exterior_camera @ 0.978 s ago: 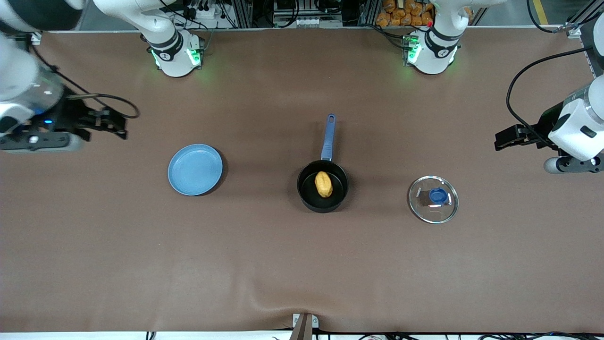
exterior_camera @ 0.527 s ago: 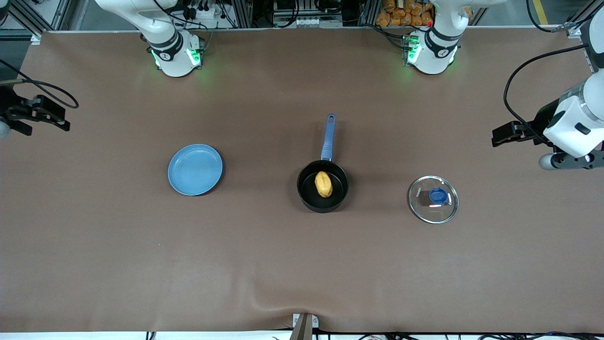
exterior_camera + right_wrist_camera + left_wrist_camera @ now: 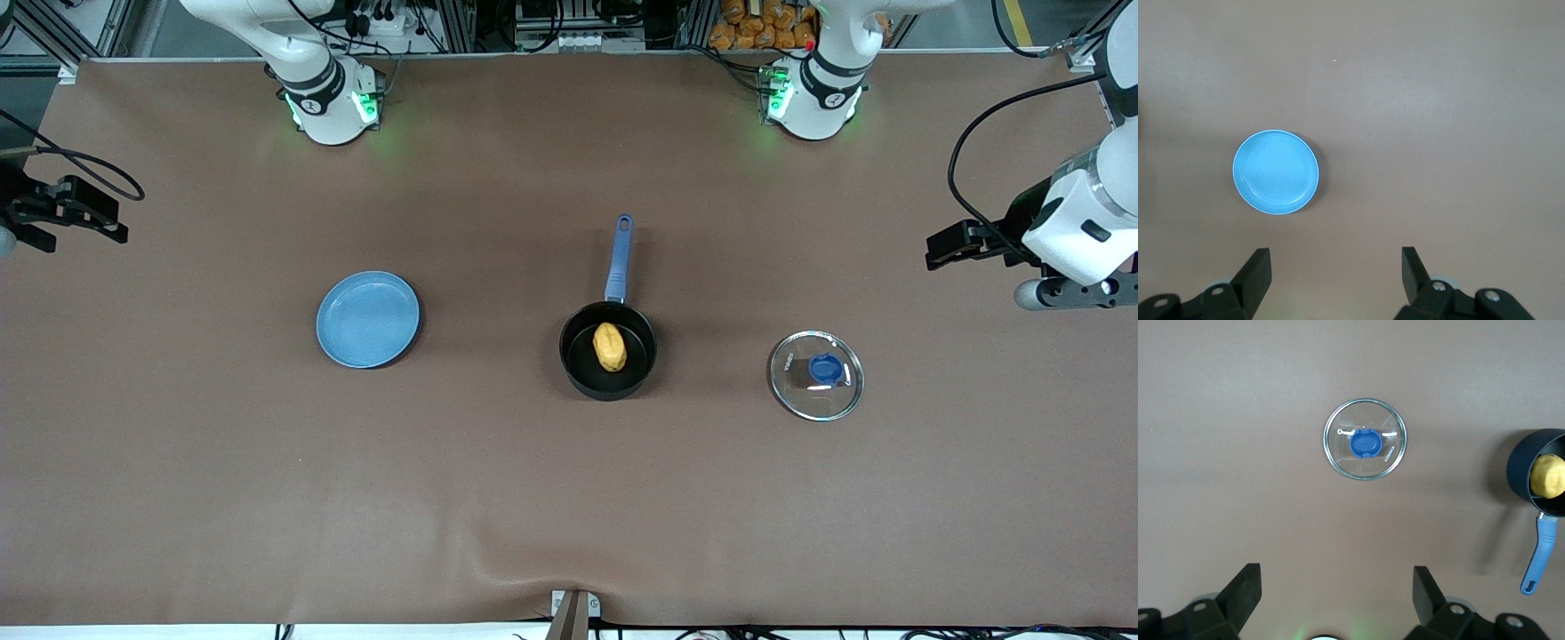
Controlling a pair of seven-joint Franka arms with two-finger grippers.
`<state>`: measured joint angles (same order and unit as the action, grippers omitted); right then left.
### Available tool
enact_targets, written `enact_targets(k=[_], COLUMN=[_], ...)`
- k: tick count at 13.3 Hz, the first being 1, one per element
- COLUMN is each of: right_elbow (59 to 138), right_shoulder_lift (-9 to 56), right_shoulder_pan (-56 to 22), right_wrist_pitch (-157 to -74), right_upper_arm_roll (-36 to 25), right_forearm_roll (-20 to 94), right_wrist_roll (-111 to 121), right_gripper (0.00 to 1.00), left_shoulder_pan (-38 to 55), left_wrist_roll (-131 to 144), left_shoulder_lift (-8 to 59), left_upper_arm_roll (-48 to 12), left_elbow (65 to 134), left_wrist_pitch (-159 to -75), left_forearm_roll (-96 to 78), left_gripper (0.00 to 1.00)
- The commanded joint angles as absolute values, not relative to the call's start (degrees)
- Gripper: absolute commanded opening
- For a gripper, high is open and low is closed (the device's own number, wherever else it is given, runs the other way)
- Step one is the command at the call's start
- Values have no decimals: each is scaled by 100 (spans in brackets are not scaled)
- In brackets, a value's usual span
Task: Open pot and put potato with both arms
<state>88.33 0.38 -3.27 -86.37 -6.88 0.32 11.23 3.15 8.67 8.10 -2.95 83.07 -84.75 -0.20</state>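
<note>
Front view: potato (image 3: 609, 346), firm, light and lumpy, best gripped across its narrow waist, lies inside the lidless pot (image 3: 608, 350) mid-table; glass lid (image 3: 816, 374) rests toward the left arm's edge; left gripper (image 3: 944, 250) and right gripper (image 3: 76, 212) hover empty, fingers apart, over opposite table ends.

Wide table covered with a matte brown sheet (image 3: 569, 498), slightly rippled near the front edge. Small metal bracket (image 3: 573, 609) at the middle of that edge. Along the top edge: grey aluminium frame rails (image 3: 462, 22), black cables, an orange netted bundle (image 3: 756, 22). Lighting even, soft shadows.
</note>
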Motion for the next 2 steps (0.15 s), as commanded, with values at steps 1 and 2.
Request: enact_targets(k=[1, 2], right_elbow=[8807, 8737], right_shoulder_lift=[-79, -62], right_shoulder_pan=[-325, -299], right_wrist_pitch=[-8482, -8421], right_upper_arm_roll=[-695, -677], right_forearm_roll=[-70, -62], right_wrist_roll=[1213, 1213], right_gripper=[88, 88], left_shoulder_pan=[316, 325], left_wrist_roll=[817, 817], left_shoulder_lift=[694, 720], left_upper_arm_roll=[-299, -299], left_elbow=[8402, 8394], left_wrist_pitch=[-8543, -8543], left_forearm_roll=[35, 26], left_gripper=[100, 100])
